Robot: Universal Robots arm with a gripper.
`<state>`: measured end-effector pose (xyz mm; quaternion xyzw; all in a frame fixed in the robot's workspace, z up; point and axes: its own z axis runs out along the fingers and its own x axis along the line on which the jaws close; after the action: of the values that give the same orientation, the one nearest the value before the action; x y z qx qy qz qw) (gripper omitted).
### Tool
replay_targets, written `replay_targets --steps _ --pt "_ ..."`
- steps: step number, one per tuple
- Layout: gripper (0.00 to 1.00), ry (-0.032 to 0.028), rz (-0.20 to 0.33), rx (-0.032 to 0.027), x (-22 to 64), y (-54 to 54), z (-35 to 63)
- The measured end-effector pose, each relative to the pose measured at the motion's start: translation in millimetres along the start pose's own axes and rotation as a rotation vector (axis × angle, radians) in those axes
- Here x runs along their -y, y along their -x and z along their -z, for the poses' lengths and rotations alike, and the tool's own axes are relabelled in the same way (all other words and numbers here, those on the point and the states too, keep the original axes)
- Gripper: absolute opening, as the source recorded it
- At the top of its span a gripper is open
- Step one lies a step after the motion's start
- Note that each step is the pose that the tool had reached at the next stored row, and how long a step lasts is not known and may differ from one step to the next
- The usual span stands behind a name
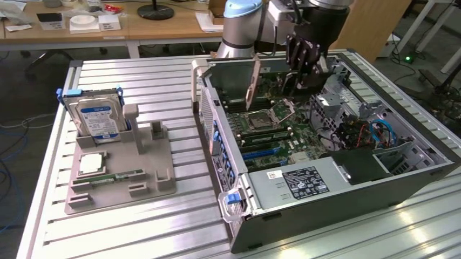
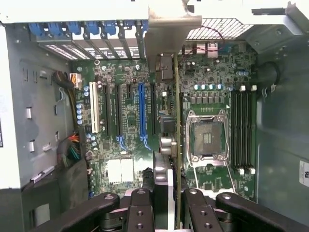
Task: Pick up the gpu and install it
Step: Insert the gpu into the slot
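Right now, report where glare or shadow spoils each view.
Exterior view: light glares off the ribbed silver aluminium table at the exterior view's right. Wrist view: the rim of the grey metal computer case beside the blue clips is washed out white; the thin dark gpu card, edge-on, and green motherboard are evenly lit.

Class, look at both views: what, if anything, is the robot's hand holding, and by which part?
The hand holds the gpu edge-on above the motherboard, gripping its top edge near the middle.
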<state>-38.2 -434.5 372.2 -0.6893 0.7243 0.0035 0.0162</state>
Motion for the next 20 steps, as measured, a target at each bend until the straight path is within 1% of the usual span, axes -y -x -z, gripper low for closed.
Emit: replay_targets --steps 4,6,8,10,14,20 --pt "0.28 0.0000 0.001 0.0001 -5.9 -0.5 -7.2" --pt "0.28 0.0005 0.002 0.0001 -6.0 -1.4 -10.9" --pt "0.28 0.0016 0.003 0.0000 -5.9 -5.2 -14.2" --pt "0.28 0.0016 0.003 0.0003 -6.1 -6.5 -17.8" --pt "0.28 0.0016 0.003 0.0002 -12.9 -7.0 -24.9" --pt "0.28 0.0024 0.008 0.0004 -14.3 -10.5 -35.8"
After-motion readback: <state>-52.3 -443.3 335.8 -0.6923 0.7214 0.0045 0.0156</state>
